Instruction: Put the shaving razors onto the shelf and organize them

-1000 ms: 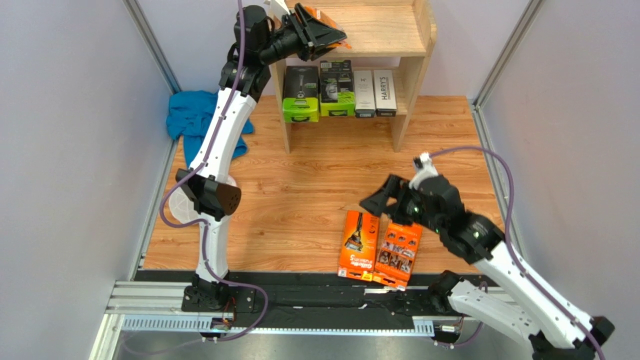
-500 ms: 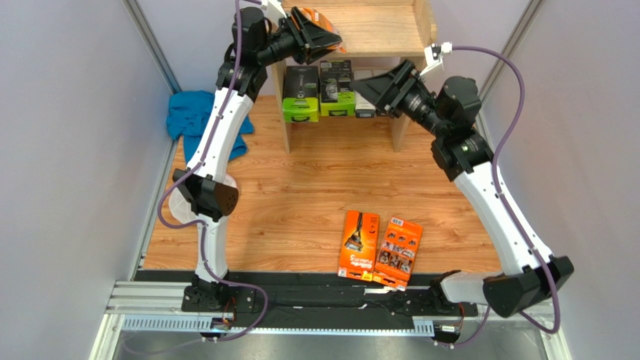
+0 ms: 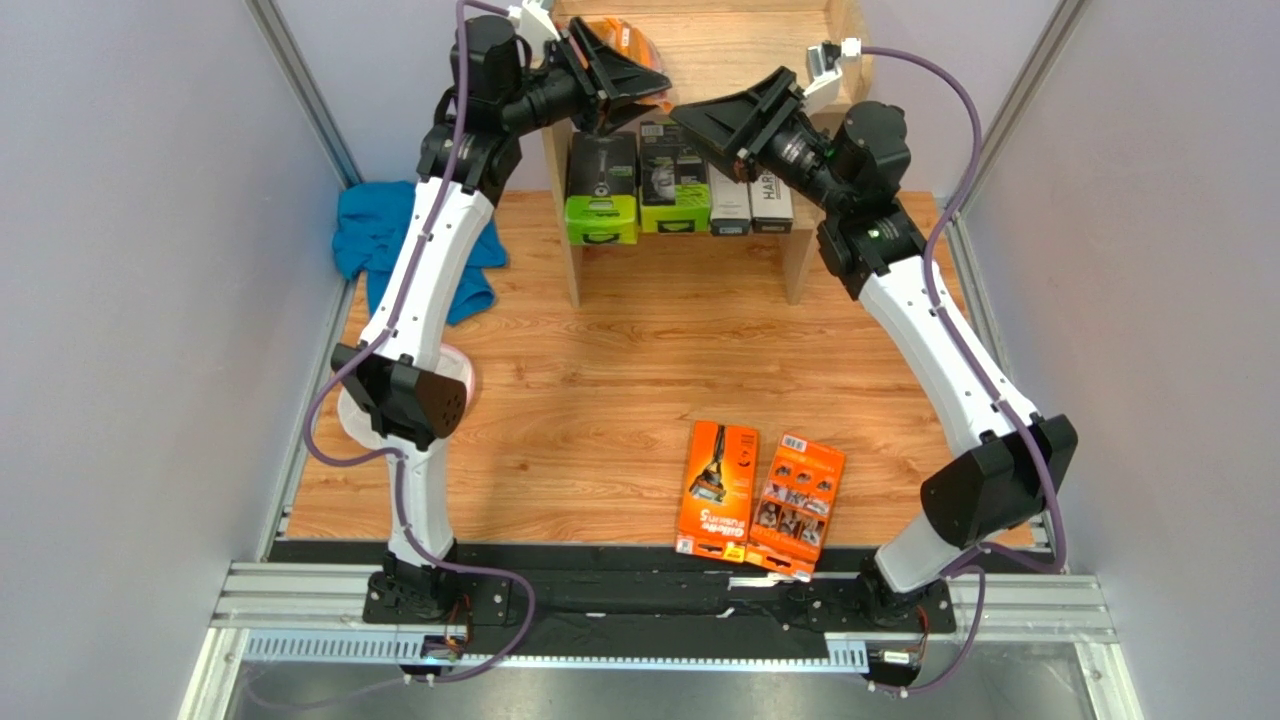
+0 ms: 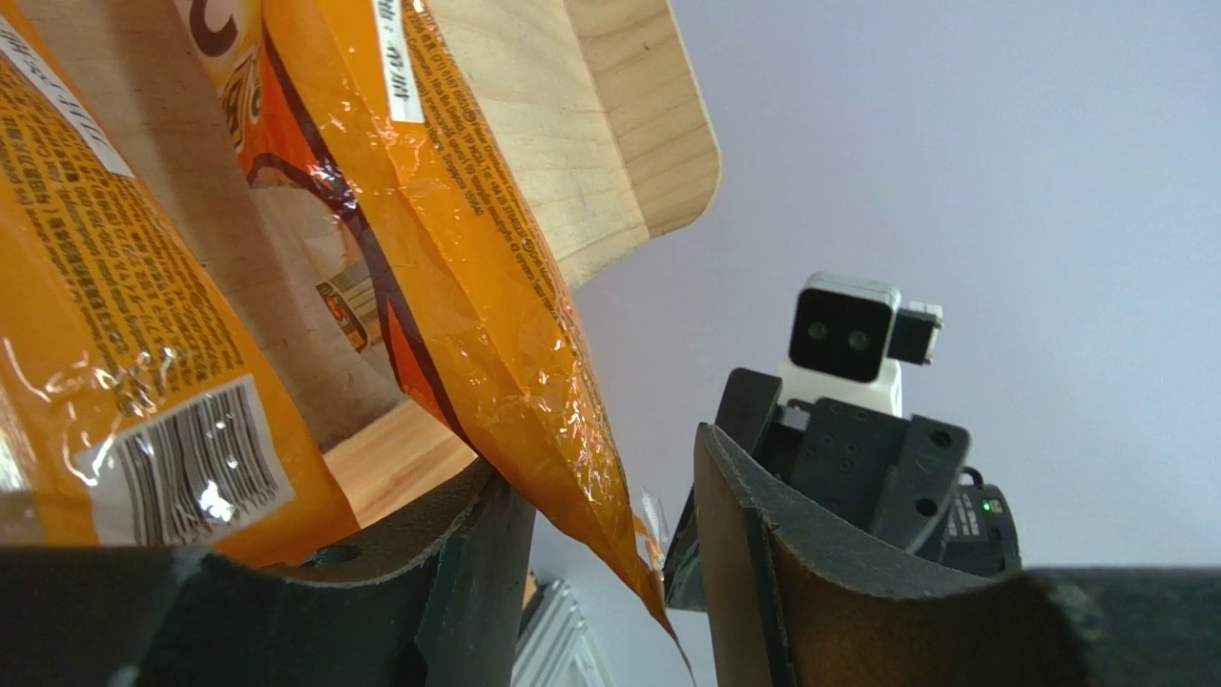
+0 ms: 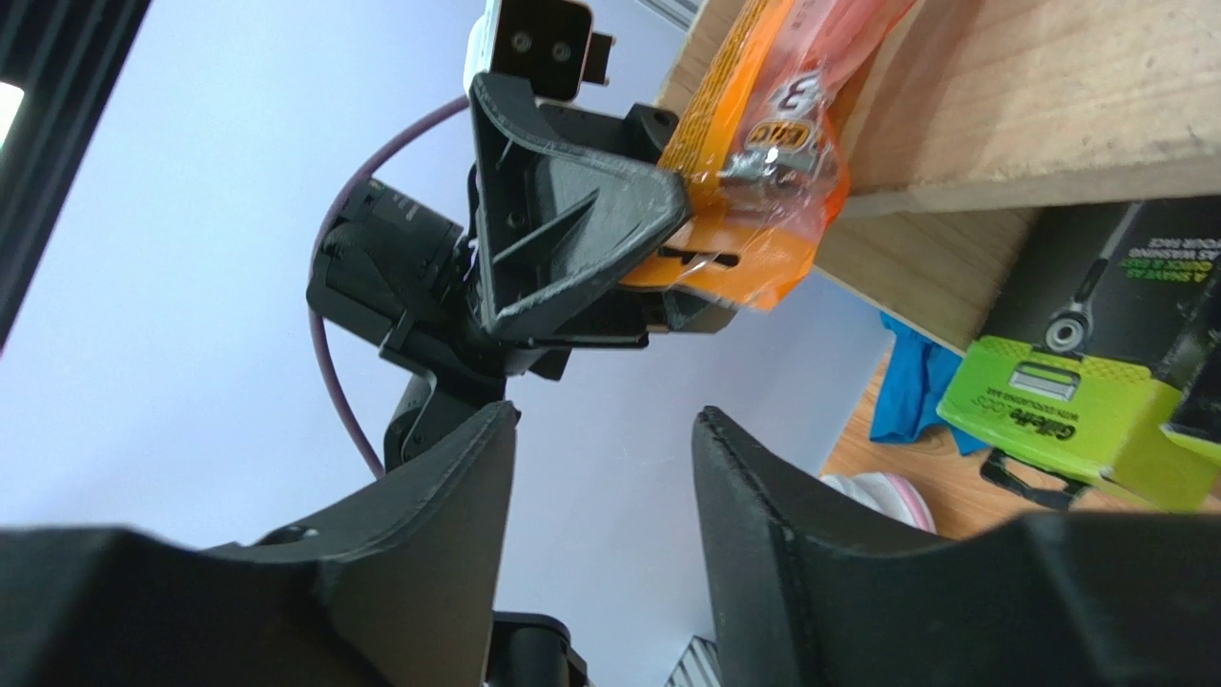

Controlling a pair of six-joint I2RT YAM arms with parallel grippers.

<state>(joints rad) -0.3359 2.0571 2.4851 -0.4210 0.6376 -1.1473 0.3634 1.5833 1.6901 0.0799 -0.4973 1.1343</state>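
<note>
Two narrow orange blister packs (image 3: 619,33) stand tilted on the top tier of the wooden shelf (image 3: 751,53). My left gripper (image 3: 628,75) is at them with its jaws apart. In the left wrist view (image 4: 609,473) the edge of one pack (image 4: 473,286) hangs between the fingers, leaning on the left one. My right gripper (image 3: 699,120) is open and empty, just right of the left gripper and facing it. Two white boxes (image 3: 769,183) stand on the lower tier. Two flat orange boxes (image 3: 720,489) (image 3: 798,506) lie on the floor near the front.
Two green-and-black razor packs (image 3: 601,188) (image 3: 675,177) stand on the lower tier beside the white boxes. A blue cloth (image 3: 383,233) lies left of the shelf. A white mesh disc (image 3: 458,375) lies by the left arm's elbow. Grey walls close in both sides.
My right arm has swung up from beside the floor boxes to the shelf's top tier and now faces the left gripper. The left gripper has shifted slightly left and toward the front at the blister packs.
</note>
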